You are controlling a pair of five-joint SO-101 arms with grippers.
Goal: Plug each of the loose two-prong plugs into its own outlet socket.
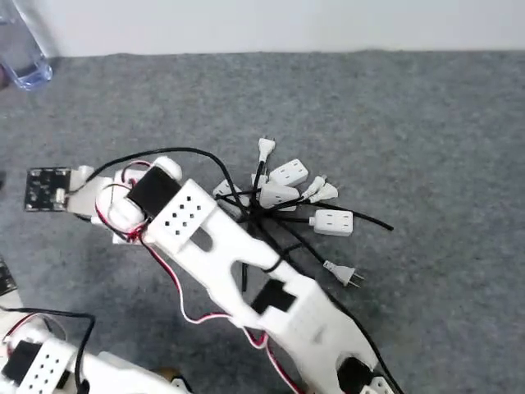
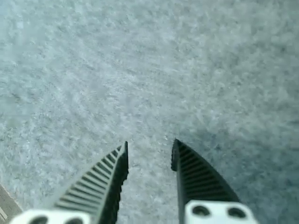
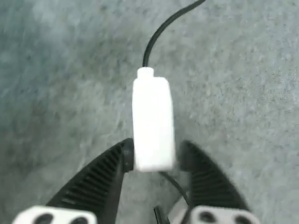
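Two-prong plug point(image 1: 264, 148) lies loose atop tangled black cords point(image 1: 261, 215), with white outlet sockets point(image 1: 289, 172) just beside it and a second plug point(image 1: 343, 274) farther right. Left pincer point(image 2: 150, 144) is released, poised over grey carpet point(image 2: 140, 70). Right pincer point(image 3: 155, 143) has one socket block point(image 3: 152, 112) at its mouth, its cord point(image 3: 148, 46) leading straight ahead. Whether it is clenched on the block, I cannot tell.

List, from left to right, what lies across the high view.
clear container → small black circuit board → upward-pointing two-prong plug → outlet block at the right of the cable cluster. The long white arm overlaps the middle, so it is left out.
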